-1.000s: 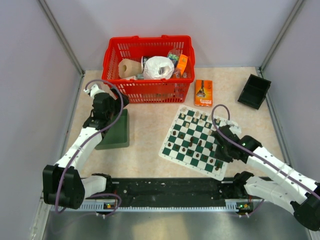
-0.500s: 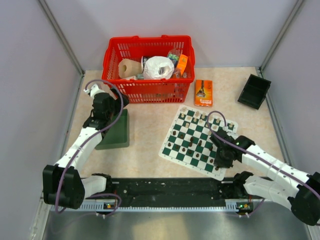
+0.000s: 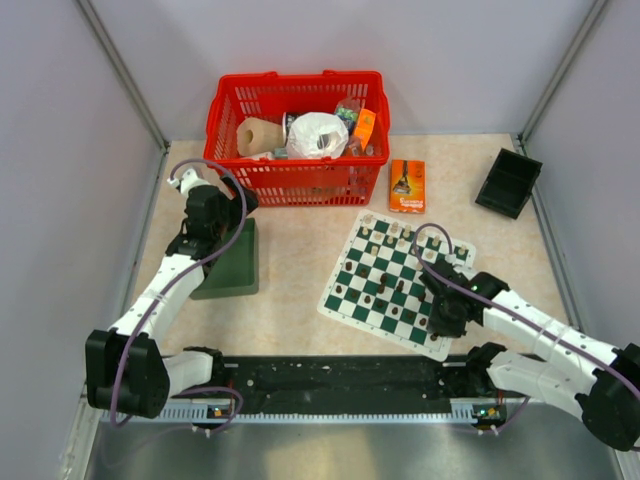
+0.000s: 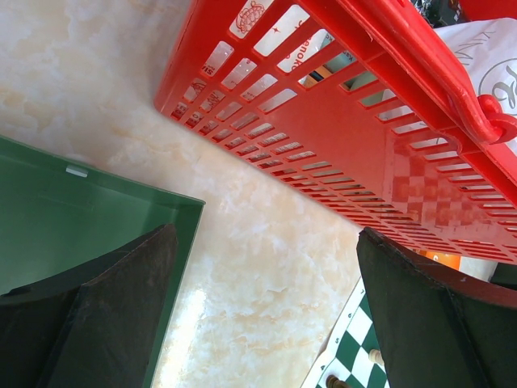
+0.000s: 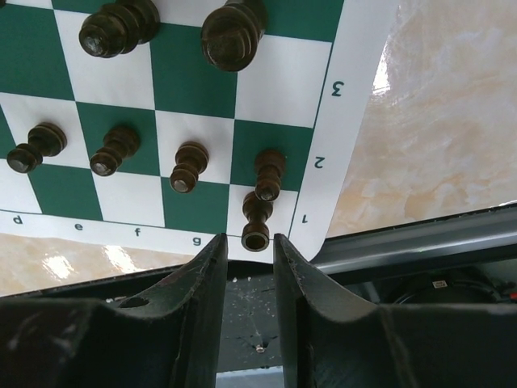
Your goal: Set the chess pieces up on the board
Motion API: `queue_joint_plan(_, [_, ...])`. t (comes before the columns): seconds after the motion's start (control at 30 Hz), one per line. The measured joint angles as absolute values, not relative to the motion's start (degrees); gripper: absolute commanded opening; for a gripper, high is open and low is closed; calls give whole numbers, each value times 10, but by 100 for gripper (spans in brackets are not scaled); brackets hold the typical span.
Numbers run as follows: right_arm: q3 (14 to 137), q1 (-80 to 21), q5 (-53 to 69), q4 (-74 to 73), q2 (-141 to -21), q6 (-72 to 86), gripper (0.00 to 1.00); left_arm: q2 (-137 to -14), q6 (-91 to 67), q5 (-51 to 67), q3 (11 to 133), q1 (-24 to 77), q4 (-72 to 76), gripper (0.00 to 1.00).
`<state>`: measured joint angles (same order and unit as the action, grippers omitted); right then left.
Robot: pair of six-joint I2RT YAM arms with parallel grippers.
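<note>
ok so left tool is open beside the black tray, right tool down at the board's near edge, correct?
Wrong tray. The left tool is open beside the green tray, as the left wrist view shows; the black tray lies at the far right. The right tool is at the board's near edge, as stated.

Left gripper [image 4: 265, 242] gapes wide; right gripper [image 5: 247, 242] is narrowly parted, pointing down.

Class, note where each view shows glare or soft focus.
Left wrist view: glare patch on the table beside the green tray; near jaws dark and soft. Right wrist view: chess pieces sharp, table sheen at right. Top external view: evenly lit.
</note>
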<state>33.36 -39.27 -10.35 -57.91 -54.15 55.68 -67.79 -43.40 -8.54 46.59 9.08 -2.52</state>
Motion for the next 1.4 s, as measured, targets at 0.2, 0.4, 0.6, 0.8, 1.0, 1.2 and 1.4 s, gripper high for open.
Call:
queue_joint_plan(0.2, [329,-393,-104,-570,-545,557,30,-678,-434,-85,466,91,-25,98])
queue_joint_plan(0.4, [311,-393,-104,-557,-543,568,29,-678,-434,-85,466,91,-25,98])
queue_joint_plan(0.6, [311,-393,-106,-554,-546,568,24,-678,-434,-85,466,91,-25,98])
queue_joint_plan(0.8, [311,-393,-109,-553,-547,568,17,-678,-434,-85,466,91,-25,98])
queue_joint_plan(1.0, [311,-393,-105,-555,-541,567,14,-678,-434,-85,466,91,-25,98])
queue_joint_plan(1.2, [311,-393,-96,-567,-519,566,13,-678,-434,-85,466,91,-25,98])
queue_joint_plan(1.4, [311,-393,-88,-568,-521,565,13,-678,-434,-84,466,91,-25,98])
